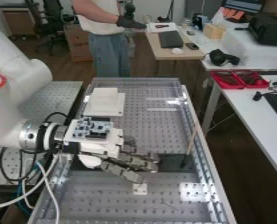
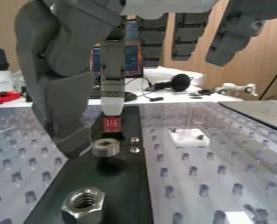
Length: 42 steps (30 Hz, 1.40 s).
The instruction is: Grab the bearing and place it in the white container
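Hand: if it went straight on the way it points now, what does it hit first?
Probably the dark strip: the hand slants down over it. The bearing, close by the thumb's tip, could get clipped first; depth between them is unclear.

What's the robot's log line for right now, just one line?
hand: over dark strip | bearing: right by hand | hex nut: on strip, apart from bearing

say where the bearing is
In the wrist view, the bearing is beside the hand's thumb tip, over the dark strip, near the hex nut.
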Motion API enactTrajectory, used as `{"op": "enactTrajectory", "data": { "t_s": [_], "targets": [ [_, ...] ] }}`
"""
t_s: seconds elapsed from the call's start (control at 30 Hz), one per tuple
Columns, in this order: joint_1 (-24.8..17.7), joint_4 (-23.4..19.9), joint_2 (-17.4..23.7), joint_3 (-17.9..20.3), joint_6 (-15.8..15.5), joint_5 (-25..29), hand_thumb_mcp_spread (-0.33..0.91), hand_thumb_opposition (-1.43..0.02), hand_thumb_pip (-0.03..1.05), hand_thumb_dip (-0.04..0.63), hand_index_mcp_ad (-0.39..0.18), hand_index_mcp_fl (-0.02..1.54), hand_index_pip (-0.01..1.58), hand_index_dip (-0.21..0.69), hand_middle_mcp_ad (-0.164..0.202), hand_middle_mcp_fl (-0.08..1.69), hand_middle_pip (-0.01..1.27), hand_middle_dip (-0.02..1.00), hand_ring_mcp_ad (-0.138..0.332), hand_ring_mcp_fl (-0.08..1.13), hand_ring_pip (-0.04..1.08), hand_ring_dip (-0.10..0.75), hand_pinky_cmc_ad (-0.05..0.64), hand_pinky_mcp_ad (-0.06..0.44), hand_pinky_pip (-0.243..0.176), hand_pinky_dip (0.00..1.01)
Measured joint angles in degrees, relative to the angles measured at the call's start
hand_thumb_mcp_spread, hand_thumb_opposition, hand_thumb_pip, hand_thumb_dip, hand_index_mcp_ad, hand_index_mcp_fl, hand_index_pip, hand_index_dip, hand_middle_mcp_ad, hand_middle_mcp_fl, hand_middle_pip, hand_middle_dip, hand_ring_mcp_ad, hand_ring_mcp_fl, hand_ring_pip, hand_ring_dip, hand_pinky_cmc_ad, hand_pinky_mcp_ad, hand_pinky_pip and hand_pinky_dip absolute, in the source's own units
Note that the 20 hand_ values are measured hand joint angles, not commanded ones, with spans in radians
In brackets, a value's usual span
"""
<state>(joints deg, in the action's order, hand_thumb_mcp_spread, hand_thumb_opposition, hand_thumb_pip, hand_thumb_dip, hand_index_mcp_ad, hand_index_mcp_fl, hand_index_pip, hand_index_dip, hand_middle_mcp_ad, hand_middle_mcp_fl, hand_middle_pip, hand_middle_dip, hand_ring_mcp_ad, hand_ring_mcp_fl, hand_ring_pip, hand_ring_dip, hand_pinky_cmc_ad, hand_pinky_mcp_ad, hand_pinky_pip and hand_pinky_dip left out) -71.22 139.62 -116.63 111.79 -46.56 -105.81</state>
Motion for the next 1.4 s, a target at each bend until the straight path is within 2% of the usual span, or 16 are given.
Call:
{"op": "enactTrajectory", "data": {
  "t_s": [0.23, 0.5, 1.0, 1.4],
  "targets": [
    [0.58, 0.77, -0.48, -0.97, -0.76, -0.96, 0.52, -0.83, 0.42, 0.251, -0.119, 0.05, 1.32, 0.457, 0.075, 0.01, 0.15, 0.14, 0.126, 0.00, 0.09, -0.007, 0.347, 0.234, -0.105, 0.14],
    [1.26, 2.69, -0.95, -2.18, -3.54, -2.75, 0.52, -0.83, 0.43, 0.257, -0.119, 0.09, 1.32, 0.442, 0.073, 0.01, 0.15, 0.14, 0.126, 0.00, 0.09, -0.007, 0.347, 0.234, -0.105, 0.14],
    [1.61, 4.02, -1.90, -3.82, -5.31, -4.66, 0.52, -0.83, 0.43, 0.269, -0.126, 0.12, 1.32, 0.426, 0.075, 0.01, 0.15, 0.14, 0.126, 0.00, 0.09, -0.007, 0.347, 0.234, -0.105, 0.14],
    [1.78, 4.53, -2.60, -4.65, -5.51, -5.35, 0.52, -0.84, 0.43, 0.269, -0.129, 0.15, 1.32, 0.408, 0.075, 0.01, 0.15, 0.14, 0.126, 0.00, 0.09, -0.007, 0.347, 0.234, -0.105, 0.14]
  ]
}}
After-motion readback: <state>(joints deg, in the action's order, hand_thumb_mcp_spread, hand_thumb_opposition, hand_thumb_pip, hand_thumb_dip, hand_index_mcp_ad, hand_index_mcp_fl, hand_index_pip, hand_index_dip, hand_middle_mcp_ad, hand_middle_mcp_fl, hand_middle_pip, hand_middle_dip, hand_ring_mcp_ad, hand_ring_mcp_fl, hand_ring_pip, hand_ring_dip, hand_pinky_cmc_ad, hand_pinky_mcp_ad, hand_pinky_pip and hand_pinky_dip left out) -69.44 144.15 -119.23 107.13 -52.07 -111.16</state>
